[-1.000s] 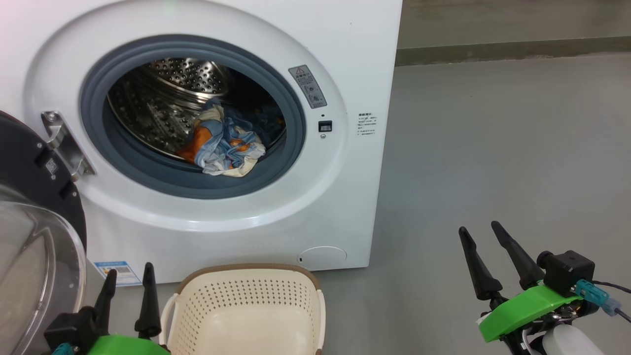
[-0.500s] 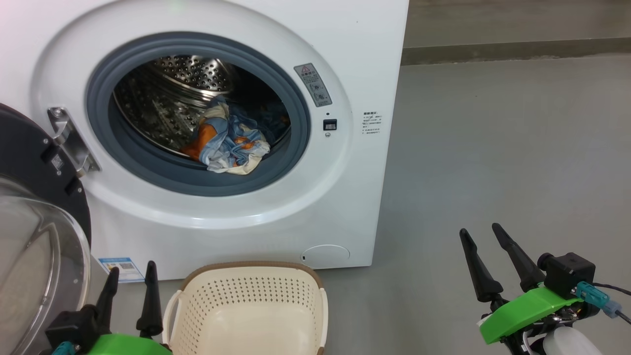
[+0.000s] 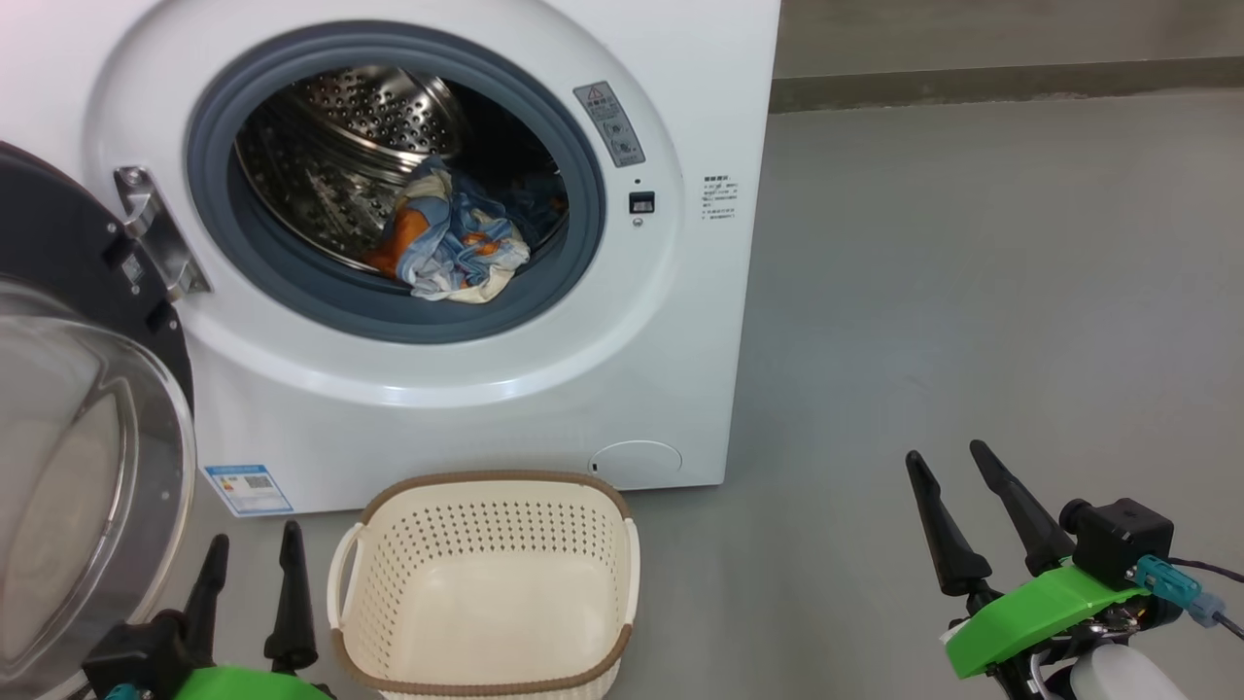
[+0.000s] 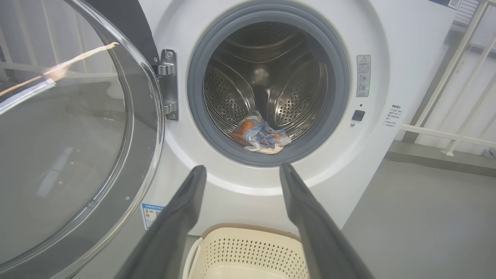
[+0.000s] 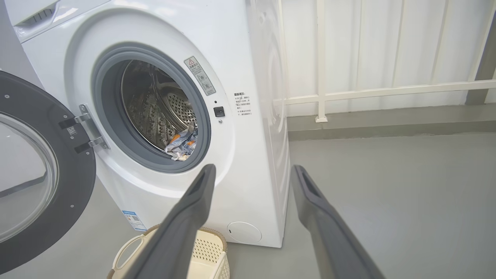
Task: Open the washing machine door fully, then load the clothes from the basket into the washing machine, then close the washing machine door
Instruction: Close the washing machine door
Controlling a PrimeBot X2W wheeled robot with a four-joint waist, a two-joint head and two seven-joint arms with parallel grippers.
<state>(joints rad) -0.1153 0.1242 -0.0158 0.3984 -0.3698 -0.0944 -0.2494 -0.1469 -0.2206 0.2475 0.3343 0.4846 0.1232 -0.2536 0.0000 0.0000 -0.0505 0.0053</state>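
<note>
Nearest to me, the left gripper (image 3: 255, 537) hangs low beside the basket (image 3: 491, 477), its jaws apart and holding nothing. The right gripper (image 3: 945, 452) waits well off to the other side over bare floor (image 3: 972, 292), its jaws just as wide and just as empty. Neither has altered in the last second. What has changed is the robot's own outlook: its head view has tipped or drawn back, so the whole basket now falls inside it and the washing machine (image 3: 680, 321) sits higher. That is the camera shifting, not the things. The basket stands on the floor just before the machine, and I can see its pale bottom with no cloth left in it. To its left, the washing machine door (image 3: 87, 457) stands swung wide on its hinge (image 3: 155, 233), with the glass bowl facing out toward the left gripper. Further in, past the grey rubber ring (image 3: 408, 326), the clothes (image 3: 452, 243) lie heaped at the front of the steel drum (image 3: 340, 146), as they did a moment ago, close behind the ring but seemingly not draped over it. To my eye the loading is finished and only the closing remains. The left gripper looks best placed to get behind the door and push it round, and the new outlook suggests the robot is sizing up that move.
</note>
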